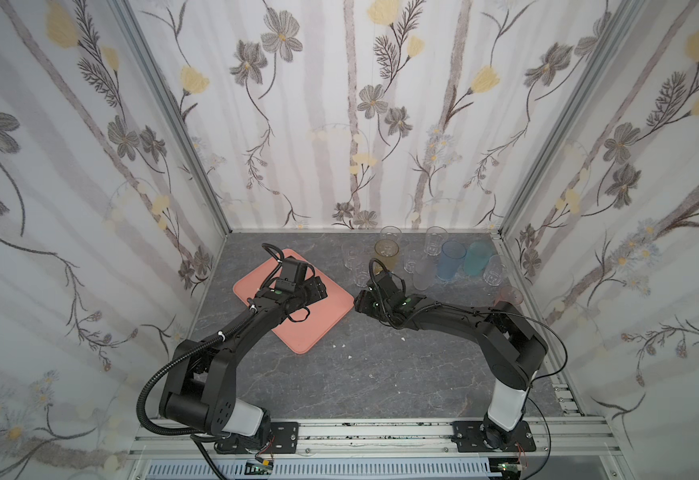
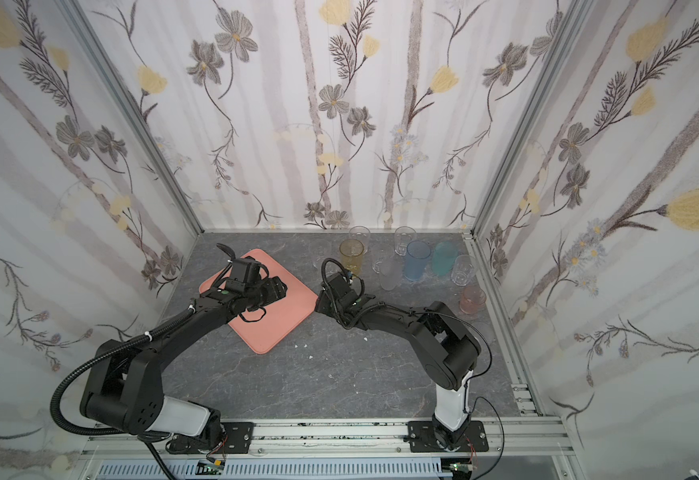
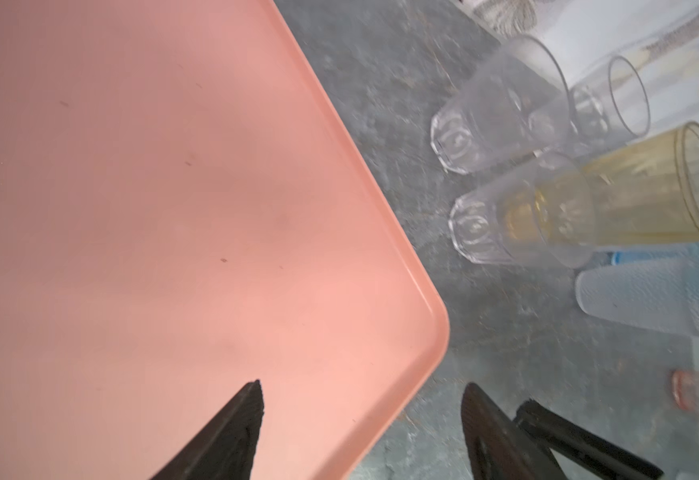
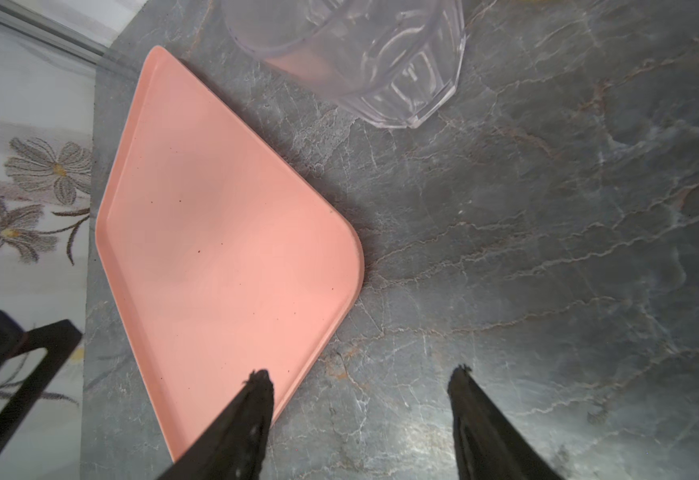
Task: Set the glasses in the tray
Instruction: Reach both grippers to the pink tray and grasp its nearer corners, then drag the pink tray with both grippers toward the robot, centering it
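Tray (image 1: pixel 326 316) partly under left arm (image 1: pixel 235 328); clear glasses (image 1: pixel 434 241) faint.

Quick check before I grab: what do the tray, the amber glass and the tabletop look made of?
Tray: likely plastic, matte salmon, moulded low rim. Amber glass: see-through, hazy and streaked, so probably plastic, not real glass. Tabletop: grey, veined marble look, slight sheen; stone or laminate, cannot tell.
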